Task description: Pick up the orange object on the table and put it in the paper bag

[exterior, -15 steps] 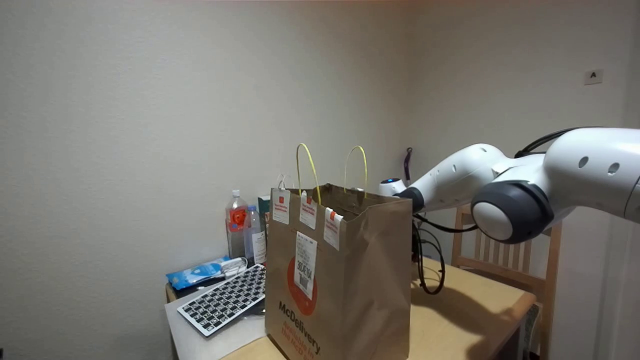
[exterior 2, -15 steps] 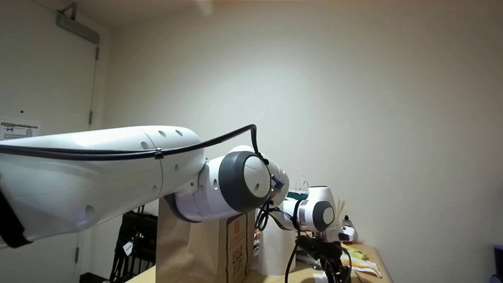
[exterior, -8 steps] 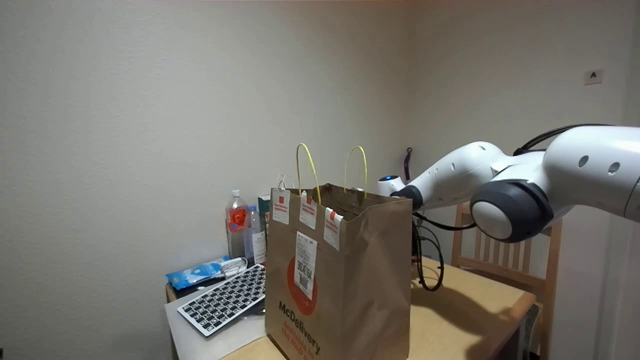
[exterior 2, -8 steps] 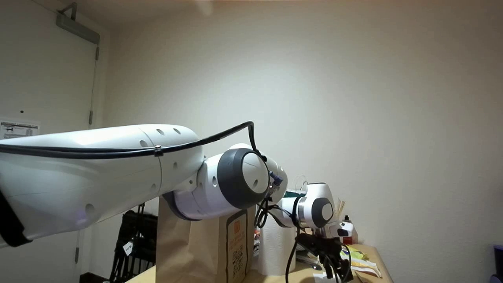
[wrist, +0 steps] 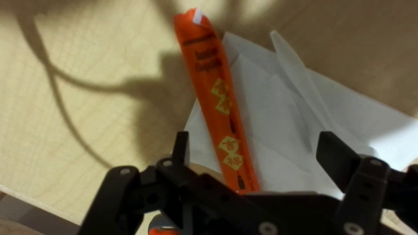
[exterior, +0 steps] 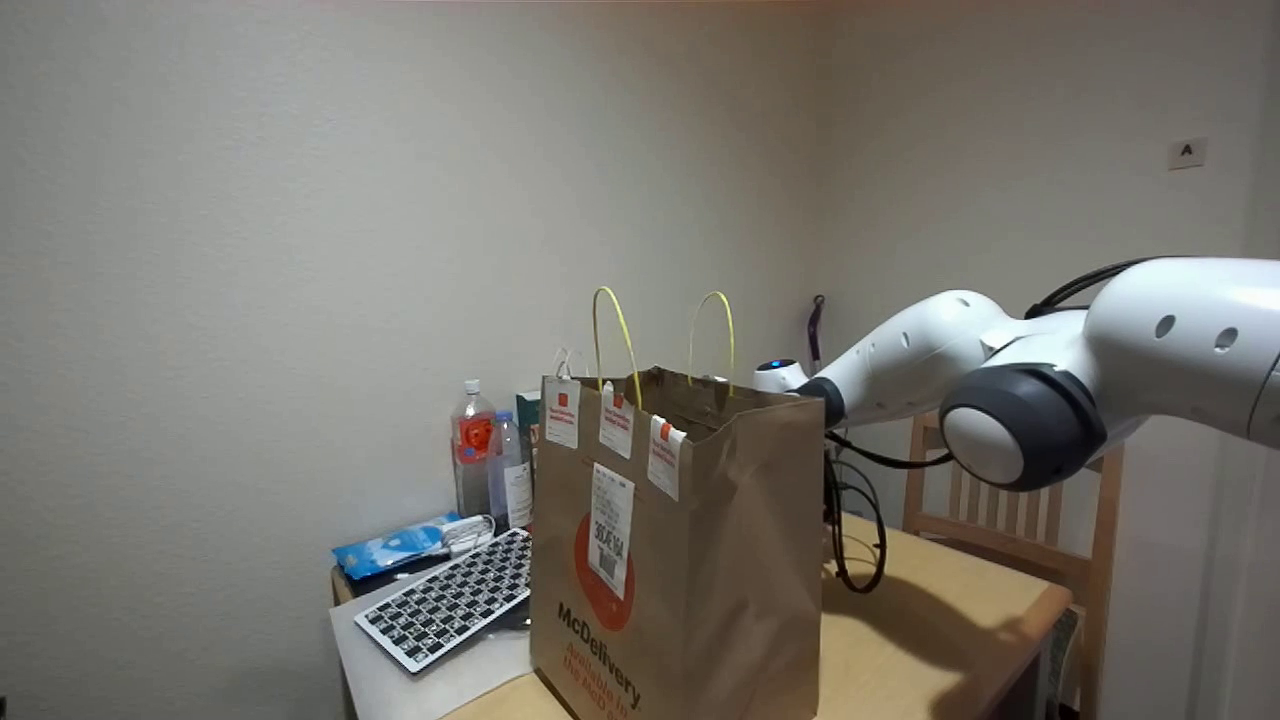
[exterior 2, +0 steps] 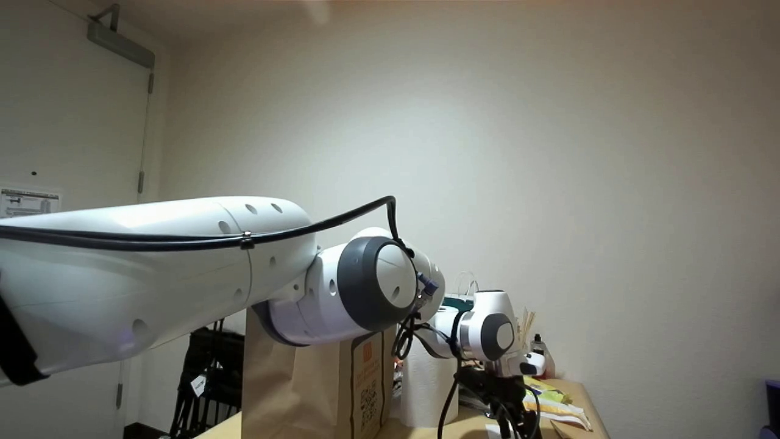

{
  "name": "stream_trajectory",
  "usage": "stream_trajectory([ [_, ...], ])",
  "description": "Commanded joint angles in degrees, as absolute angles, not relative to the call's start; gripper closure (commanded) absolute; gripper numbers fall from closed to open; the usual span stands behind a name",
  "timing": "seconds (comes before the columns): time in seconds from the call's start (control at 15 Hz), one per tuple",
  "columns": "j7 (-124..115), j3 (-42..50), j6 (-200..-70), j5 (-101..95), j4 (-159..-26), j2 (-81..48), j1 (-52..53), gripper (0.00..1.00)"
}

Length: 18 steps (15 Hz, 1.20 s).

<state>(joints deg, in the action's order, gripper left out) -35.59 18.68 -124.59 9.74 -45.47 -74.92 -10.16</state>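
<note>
Orange object; long, slim; yellow-printed.

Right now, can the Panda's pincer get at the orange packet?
Likely yes: the wrist view shows the pincer open, the orange packet showing between its sides, off-centre, nothing seen lying on it. Height above it is unclear.

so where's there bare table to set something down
In the wrist view, bare table shows left of the orange packet, crossed by shadows. In an exterior view, the table's corner right of the paper bag, by the chair, is bare, partly shadowed. It's crowded at the packet, which crosses white paper, framed by the open gripper.
</note>
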Motion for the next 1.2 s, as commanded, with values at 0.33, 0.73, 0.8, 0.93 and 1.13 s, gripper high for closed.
stream_trajectory([
  [0.33, -34.36, 17.16, -123.86, 10.44, -43.79, -75.81, -11.41, 0.61],
  [0.73, -34.12, 17.23, -124.70, 10.29, -44.05, -75.40, -11.35, 0.47],
  [0.8, -34.15, 17.24, -124.75, 10.31, -44.13, -75.29, -11.36, 0.45],
  [0.93, -34.25, 17.28, -124.66, 10.31, -44.11, -75.23, -11.40, 0.34],
  [1.13, -34.29, 17.41, -125.27, 10.20, -44.37, -74.93, -11.20, 0.66],
])
